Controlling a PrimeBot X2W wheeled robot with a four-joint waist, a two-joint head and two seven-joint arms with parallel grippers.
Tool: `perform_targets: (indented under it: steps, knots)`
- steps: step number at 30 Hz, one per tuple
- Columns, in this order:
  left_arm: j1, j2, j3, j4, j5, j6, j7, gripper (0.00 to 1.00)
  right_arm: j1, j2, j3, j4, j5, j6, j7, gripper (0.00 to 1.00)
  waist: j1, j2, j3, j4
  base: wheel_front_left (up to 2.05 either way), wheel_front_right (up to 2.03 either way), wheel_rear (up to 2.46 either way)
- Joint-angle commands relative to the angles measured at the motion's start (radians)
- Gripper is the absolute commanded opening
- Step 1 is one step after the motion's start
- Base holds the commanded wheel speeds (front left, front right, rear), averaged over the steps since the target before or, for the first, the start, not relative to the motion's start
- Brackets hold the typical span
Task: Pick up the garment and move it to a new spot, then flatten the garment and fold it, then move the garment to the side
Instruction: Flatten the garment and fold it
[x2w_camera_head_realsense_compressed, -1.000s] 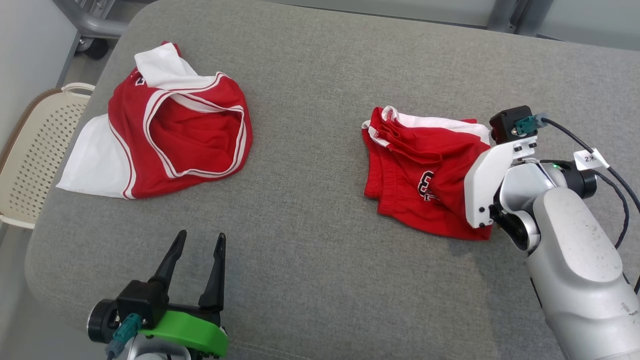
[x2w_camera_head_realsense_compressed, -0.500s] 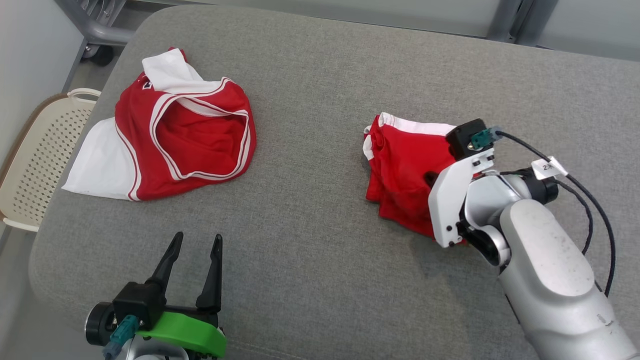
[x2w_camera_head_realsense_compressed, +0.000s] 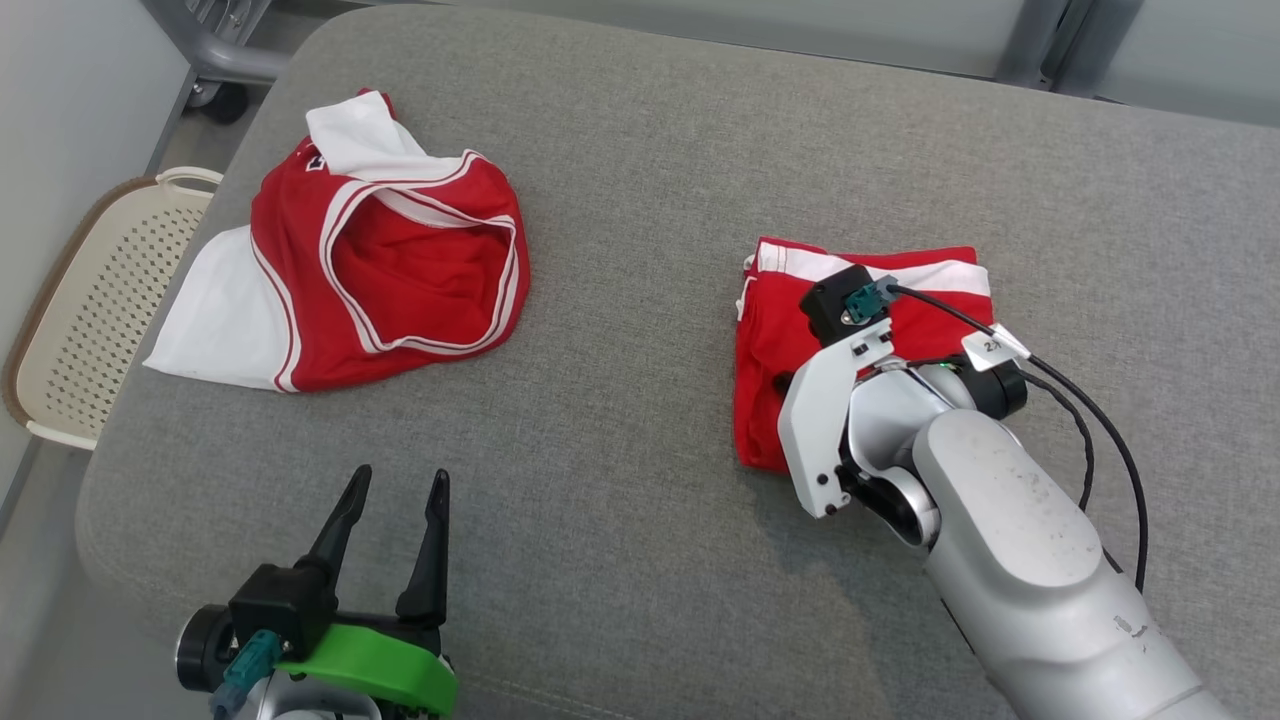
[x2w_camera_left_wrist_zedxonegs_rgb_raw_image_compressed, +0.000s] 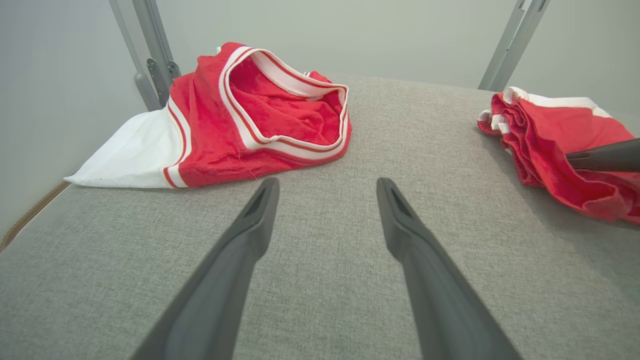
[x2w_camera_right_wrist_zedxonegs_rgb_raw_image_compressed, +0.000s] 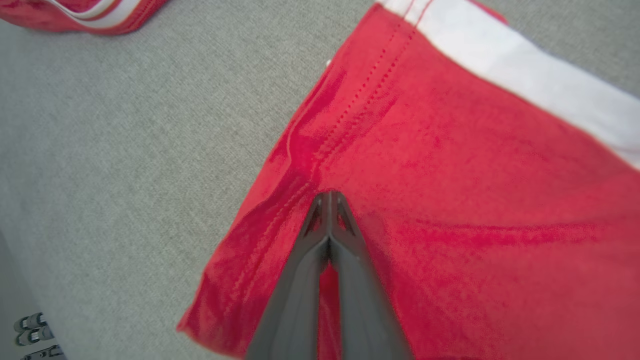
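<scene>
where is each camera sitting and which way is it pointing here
Head view: on the head, looking down at the grey cushion, jersey and shorts; open left jaws and right arm show.
Left wrist view: low, along the open left jaws, across the cushion toward the jersey.
Right wrist view: down along the shut right jaws onto the shorts.
Shared: both wrist views catch the shorts.

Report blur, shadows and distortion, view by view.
Head view: even, soft light, sharp throughout, faint shadow on the grey cushion beside the right arm. Left wrist view: wide-angle stretch makes the left gripper's open jaws loom, softer toward the bottom edge. Right wrist view: the red shorts look slightly soft; the right gripper's shut jaws blur toward the bottom edge.
</scene>
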Motion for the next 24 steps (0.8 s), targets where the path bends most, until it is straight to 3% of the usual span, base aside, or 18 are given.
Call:
perform_targets:
  steps: [1,7,11,12,13,14,19,24]
  knots:
    - [0.004,0.000,0.003,-0.001,-0.005,0.001,-0.003,1.00,-0.011,0.001,0.006,0.011,0.002,0.000,-0.007,0.00,-0.0001,0.0000,-0.002,0.003,0.00,0.00,0.00]
    - [0.009,-0.004,0.008,0.000,-0.003,0.003,-0.003,1.00,-0.034,0.011,0.063,0.038,0.051,0.000,-0.009,0.00,-0.0001,0.0000,-0.010,0.005,0.00,0.00,0.00]
    - [0.015,0.000,0.016,-0.001,-0.002,0.005,-0.003,1.00,-0.060,0.012,0.116,-0.005,0.151,0.000,-0.019,0.00,-0.0001,0.0000,-0.022,-0.003,0.00,0.00,0.00]
    - [0.018,0.002,0.019,-0.001,-0.002,0.006,-0.003,1.00,-0.071,0.011,0.127,-0.020,0.173,0.000,-0.021,0.16,-0.0001,0.0000,-0.025,-0.007,0.00,0.00,0.00]
    - [0.020,0.004,0.021,-0.001,-0.002,0.007,-0.003,1.00,-0.084,0.011,0.133,-0.034,0.186,0.000,-0.028,0.51,-0.0001,0.0000,-0.029,-0.011,0.00,0.00,0.00]
    - [0.022,0.006,0.023,-0.001,-0.002,0.008,-0.003,1.00,-0.095,0.011,0.131,-0.045,0.198,0.000,-0.033,1.00,-0.0001,0.0000,-0.033,-0.015,0.00,0.00,0.00]
    - [0.036,0.013,0.020,0.001,0.003,0.010,-0.003,1.00,-0.142,0.011,0.066,-0.085,0.217,0.000,-0.045,1.00,-0.0001,0.0000,-0.062,-0.031,0.00,0.00,0.00]
    - [0.054,0.020,0.015,-0.001,0.006,0.013,-0.003,1.00,-0.104,0.011,-0.106,-0.081,0.130,0.000,0.017,1.00,-0.0001,0.0000,-0.098,-0.043,0.00,0.00,0.00]
